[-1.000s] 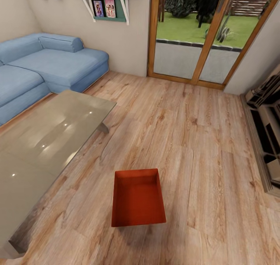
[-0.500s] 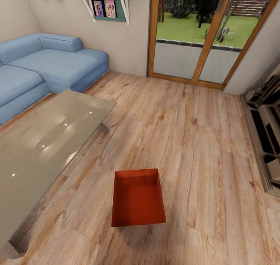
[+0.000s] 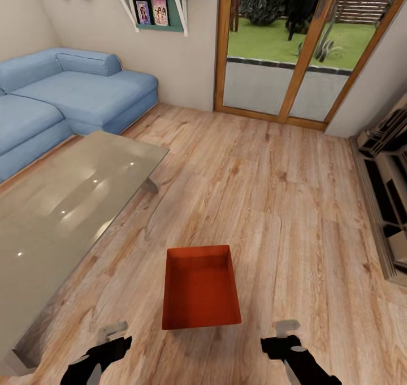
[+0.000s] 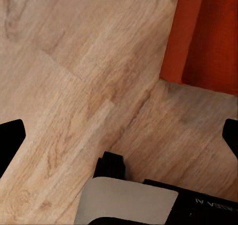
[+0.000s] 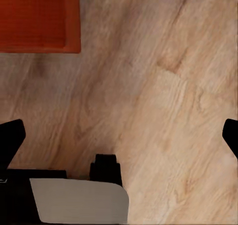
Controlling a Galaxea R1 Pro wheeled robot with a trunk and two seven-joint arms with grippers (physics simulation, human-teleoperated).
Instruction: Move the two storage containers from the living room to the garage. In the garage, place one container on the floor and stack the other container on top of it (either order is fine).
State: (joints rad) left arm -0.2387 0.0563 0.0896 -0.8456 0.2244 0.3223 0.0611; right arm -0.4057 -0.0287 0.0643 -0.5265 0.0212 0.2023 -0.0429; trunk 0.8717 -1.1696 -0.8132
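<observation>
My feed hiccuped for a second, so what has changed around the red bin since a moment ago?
Both arms have come up into the head view: the left claw and right claw now flank the storage container, open and holding nothing. The container, wood floor and glass table are unchanged.

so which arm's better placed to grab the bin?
Neither clearly: left gripper and right gripper flank the orange bin about evenly, both open over bare floor. It looks set for a two-arm grasp, one gripper per side wall.
</observation>
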